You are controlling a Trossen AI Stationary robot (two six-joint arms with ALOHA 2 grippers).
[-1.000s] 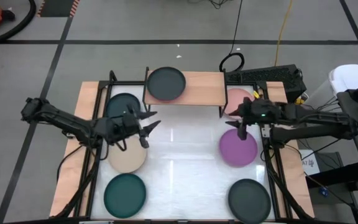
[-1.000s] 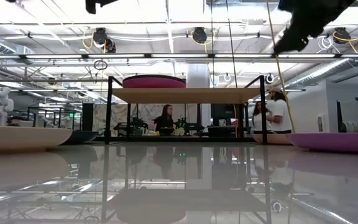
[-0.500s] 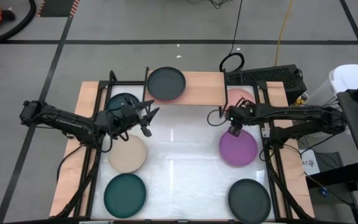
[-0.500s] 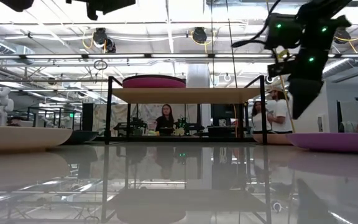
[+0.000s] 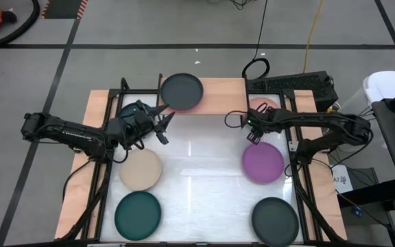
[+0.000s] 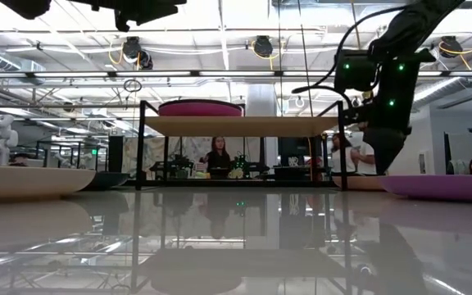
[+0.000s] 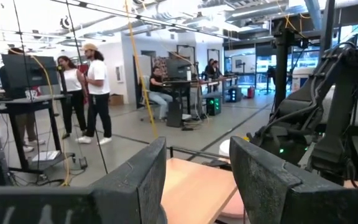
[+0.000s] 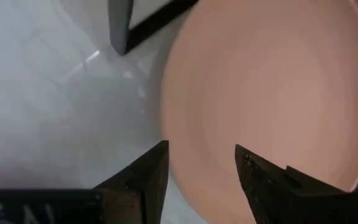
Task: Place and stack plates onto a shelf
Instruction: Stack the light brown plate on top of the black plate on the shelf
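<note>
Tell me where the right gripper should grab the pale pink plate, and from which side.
Probably the rim nearest the table's middle. The pale pink plate lies flat, beside the shelf, and that edge is free. The right gripper hangs open above it: lower one finger inside the rim, one outside, and pinch.

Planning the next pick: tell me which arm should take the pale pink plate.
Right. Its end effector hangs open at the pale pink plate, whose rim lies between the fingers in the right wrist view. The left end effector is across the table, near the shelf.
</note>
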